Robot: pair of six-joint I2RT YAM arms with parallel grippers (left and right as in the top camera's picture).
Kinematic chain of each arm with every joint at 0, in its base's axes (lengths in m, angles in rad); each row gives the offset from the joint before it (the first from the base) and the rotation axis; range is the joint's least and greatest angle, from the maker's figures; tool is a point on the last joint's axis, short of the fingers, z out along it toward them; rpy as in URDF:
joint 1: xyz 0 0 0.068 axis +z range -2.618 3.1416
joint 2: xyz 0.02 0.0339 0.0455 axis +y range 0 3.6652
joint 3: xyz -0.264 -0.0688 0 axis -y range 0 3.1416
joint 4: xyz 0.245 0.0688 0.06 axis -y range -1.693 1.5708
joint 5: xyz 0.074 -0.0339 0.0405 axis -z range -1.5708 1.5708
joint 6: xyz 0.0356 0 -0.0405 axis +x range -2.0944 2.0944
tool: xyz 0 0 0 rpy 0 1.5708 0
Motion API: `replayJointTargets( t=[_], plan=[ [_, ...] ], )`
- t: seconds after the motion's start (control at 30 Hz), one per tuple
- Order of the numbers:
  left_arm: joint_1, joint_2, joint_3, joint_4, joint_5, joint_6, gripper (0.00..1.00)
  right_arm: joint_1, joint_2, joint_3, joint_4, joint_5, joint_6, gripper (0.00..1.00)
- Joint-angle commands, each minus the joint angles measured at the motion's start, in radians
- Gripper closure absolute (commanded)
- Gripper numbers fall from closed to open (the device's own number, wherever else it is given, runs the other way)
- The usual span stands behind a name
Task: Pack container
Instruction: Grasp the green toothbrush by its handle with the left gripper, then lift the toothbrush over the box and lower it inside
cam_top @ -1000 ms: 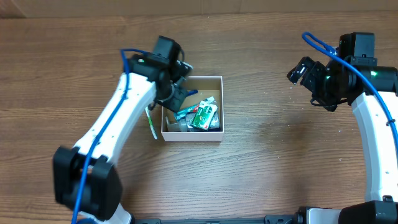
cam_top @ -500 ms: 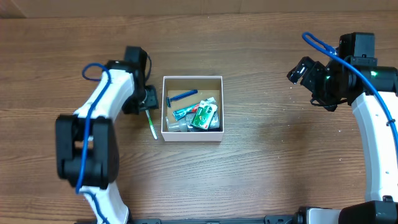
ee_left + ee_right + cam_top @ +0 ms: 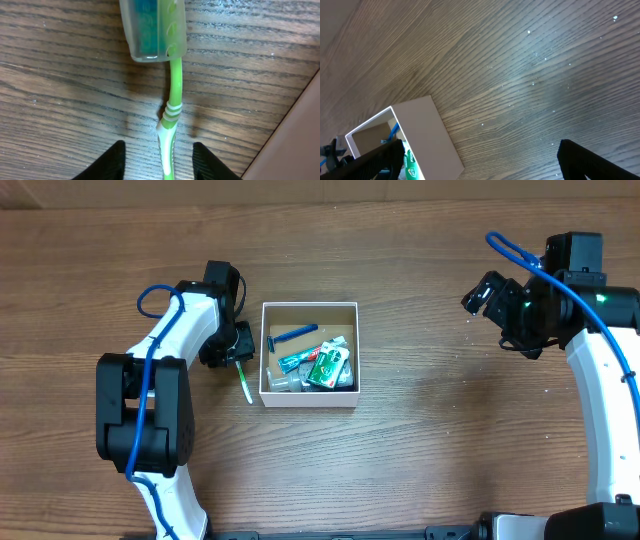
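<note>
Table (image 3: pixel 420 430) wood. Container (image 3: pixel 308 399) at centre, holding razor (image 3: pixel 293 335) and green tube (image 3: pixel 327 366). Left gripper (image 3: pixel 161 161) is nearer, jaws open, straddling toothbrush (image 3: pixel 173 80) handle. Brush lies on table just left of container, long axis along its wall, capped head beyond fingers. Right gripper (image 3: pixel 482 292) wide open, well apart. Container wall may snag the lift.

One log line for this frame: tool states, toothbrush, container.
left tool open, straddling green toothbrush on table | right tool open, apart from container | container holds blue razor
</note>
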Motion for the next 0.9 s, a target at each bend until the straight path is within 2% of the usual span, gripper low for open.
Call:
replayJointTargets(
  t=[0.0,0.17,0.23,0.4,0.47,0.67,0.8,0.87],
  plan=[
    [0.000,0.014,0.003,0.010,0.004,-0.003,0.57,-0.001,-0.005,0.013,0.005,0.000,0.005,0.00],
    [0.000,0.018,-0.041,0.063,0.005,-0.003,0.66,-0.001,-0.005,0.013,0.005,0.000,0.005,0.00],
    [0.000,0.018,-0.045,0.064,0.003,-0.003,0.77,-0.001,-0.005,0.013,0.005,0.000,0.005,0.00],
    [0.000,0.018,-0.015,-0.002,0.004,0.032,0.95,-0.001,-0.005,0.013,0.005,0.000,0.005,0.00],
    [0.000,0.014,0.052,-0.078,0.003,0.077,0.96,-0.001,-0.005,0.013,0.005,0.000,0.005,0.00],
    [-0.041,-0.078,0.422,-0.341,0.003,0.207,0.96,-0.001,-0.005,0.013,0.005,0.000,0.005,0.00],
    [-0.151,-0.178,0.563,-0.355,0.004,0.349,0.96,-0.001,-0.005,0.013,0.005,0.000,0.005,0.00],
    [-0.240,-0.200,0.563,-0.339,0.004,0.487,0.96,-0.001,-0.005,0.013,0.005,0.000,0.005,0.00]
  ],
)
